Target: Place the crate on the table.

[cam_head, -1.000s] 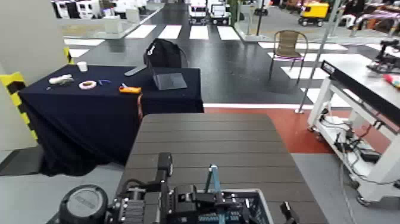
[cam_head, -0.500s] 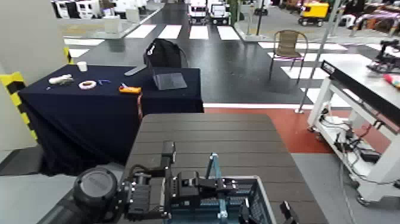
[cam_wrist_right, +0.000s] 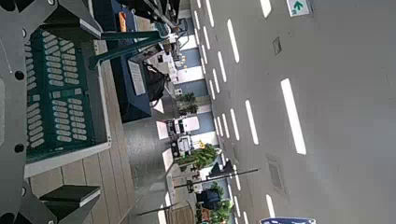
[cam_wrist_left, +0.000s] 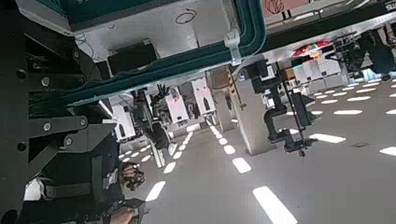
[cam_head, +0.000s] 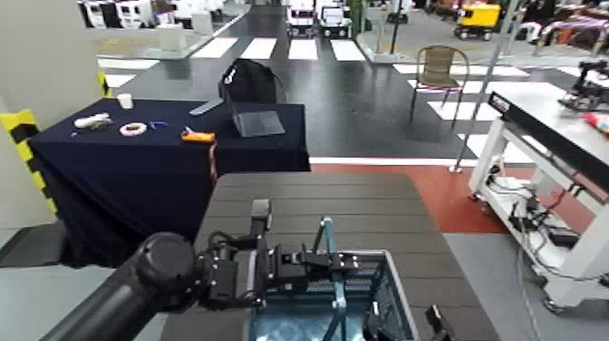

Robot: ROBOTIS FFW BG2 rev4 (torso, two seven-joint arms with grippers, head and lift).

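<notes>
The blue-grey crate [cam_head: 385, 286] with teal hoop handles [cam_head: 324, 245] is at the near end of the dark brown slatted table [cam_head: 313, 204], between my two arms. My left gripper [cam_head: 304, 265] reaches in from the left and is shut at the crate's far rim. My right gripper [cam_head: 403, 326] shows only partly at the crate's near right side. In the right wrist view its grey fingers [cam_wrist_right: 37, 23] stand on either side of the crate's lattice wall [cam_wrist_right: 56, 93], above the table slats [cam_wrist_right: 117, 149]. The left wrist view shows the crate's teal handle up close.
A table draped in navy cloth [cam_head: 109, 172] stands to the far left with a laptop [cam_head: 258, 122] and small items. A white-framed workbench [cam_head: 553, 118] stands on the right. A chair [cam_head: 439, 68] stands farther back. The table's far half is bare slats.
My left arm has swung forward over the table's near end. The crate has come along with it and more of its rim and handles now shows.
</notes>
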